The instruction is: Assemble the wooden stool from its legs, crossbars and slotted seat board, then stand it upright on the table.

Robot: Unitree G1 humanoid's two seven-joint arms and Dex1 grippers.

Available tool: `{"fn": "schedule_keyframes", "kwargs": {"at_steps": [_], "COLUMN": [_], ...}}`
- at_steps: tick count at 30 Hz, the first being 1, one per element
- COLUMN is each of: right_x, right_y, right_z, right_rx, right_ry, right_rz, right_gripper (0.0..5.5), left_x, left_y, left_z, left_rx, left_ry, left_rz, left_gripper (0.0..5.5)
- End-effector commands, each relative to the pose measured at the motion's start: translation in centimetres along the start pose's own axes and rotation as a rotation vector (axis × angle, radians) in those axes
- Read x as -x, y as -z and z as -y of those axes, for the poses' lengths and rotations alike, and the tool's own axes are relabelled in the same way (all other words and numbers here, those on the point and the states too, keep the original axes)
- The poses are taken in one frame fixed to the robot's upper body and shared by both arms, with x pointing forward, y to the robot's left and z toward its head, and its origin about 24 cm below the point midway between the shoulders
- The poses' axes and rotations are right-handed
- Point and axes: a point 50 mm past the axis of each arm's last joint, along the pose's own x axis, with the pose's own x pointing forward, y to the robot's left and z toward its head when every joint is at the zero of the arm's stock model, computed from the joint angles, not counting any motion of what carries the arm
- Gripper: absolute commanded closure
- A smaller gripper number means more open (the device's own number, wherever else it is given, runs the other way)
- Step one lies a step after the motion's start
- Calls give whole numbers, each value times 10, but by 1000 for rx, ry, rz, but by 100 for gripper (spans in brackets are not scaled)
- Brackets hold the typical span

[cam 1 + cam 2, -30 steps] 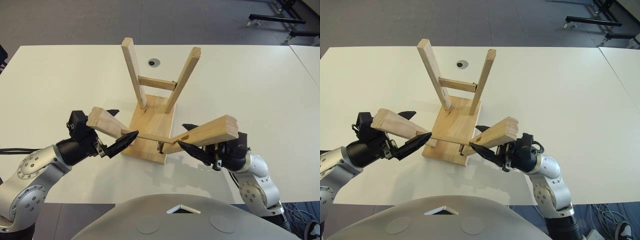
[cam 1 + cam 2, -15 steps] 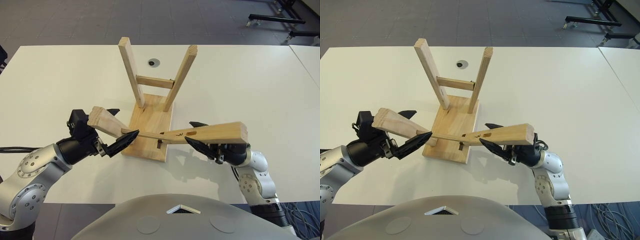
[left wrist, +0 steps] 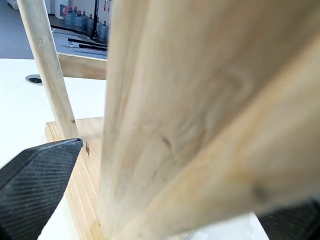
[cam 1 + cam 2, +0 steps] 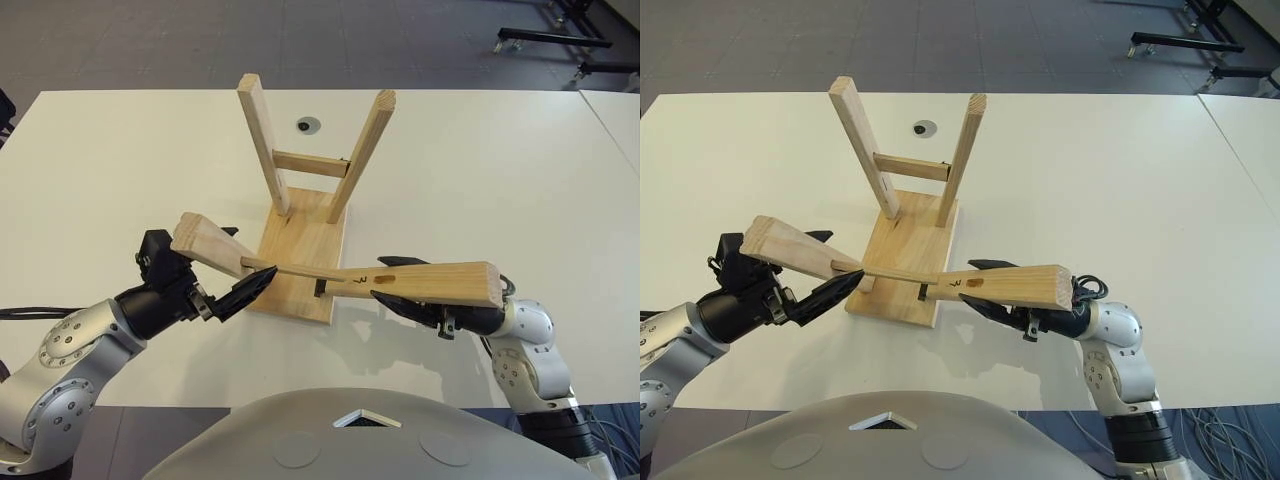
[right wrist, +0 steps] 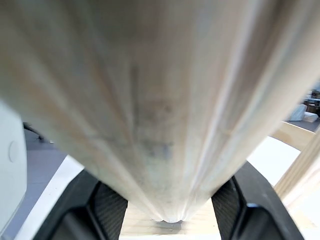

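— Handling, nearest parts first?
— Right gripper (image 4: 382,276) is clamped on the right leg (image 4: 440,280) and left gripper (image 4: 248,258) on the left leg (image 4: 205,240). Both legs hang over the near edge of the seat board (image 4: 300,240), with a thin crossbar (image 4: 300,270) bridging them. I judge the wood stiff, light and not slippery. The crossbar's joints look weakest, so hold each leg mid-length.
— Beyond?
— Standing legs (image 4: 262,140) with a far crossbar (image 4: 312,165) rise from the board's far end on the table (image 4: 500,170).
— Changed?
— The right leg has swung from steeply tilted to nearly level, its gripper going outward and lower. The left has barely shifted.
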Motion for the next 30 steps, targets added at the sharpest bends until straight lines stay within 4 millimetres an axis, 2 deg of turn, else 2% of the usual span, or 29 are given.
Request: {"fn": "schedule_keyframes", "kwargs": {"at_steps": [1, 8, 12, 21, 30], "right_x": [0, -21, -30, -14, -12], "right_y": [-5, -14, -21, -30, -18], "right_z": [-3, -6, -2, -2, -10], "right_rx": [9, 42, 53, 24, -14], "right_ry": [-39, -26, -18, -19, -41], "right_rz": [-45, -98, -110, -176, -169], "right_gripper": [344, 344, 344, 344, 344], "left_x": [0, -1, -1, 8, 7], "left_y": [3, 5, 5, 11, 13], "left_z": [4, 7, 8, 17, 20], "left_rx": [-8, -5, -2, 21, 34], "left_ry": [-19, -28, -30, -81, -86], "left_rz": [3, 12, 13, 21, 23], "left_gripper": [10, 10, 10, 10, 10]}}
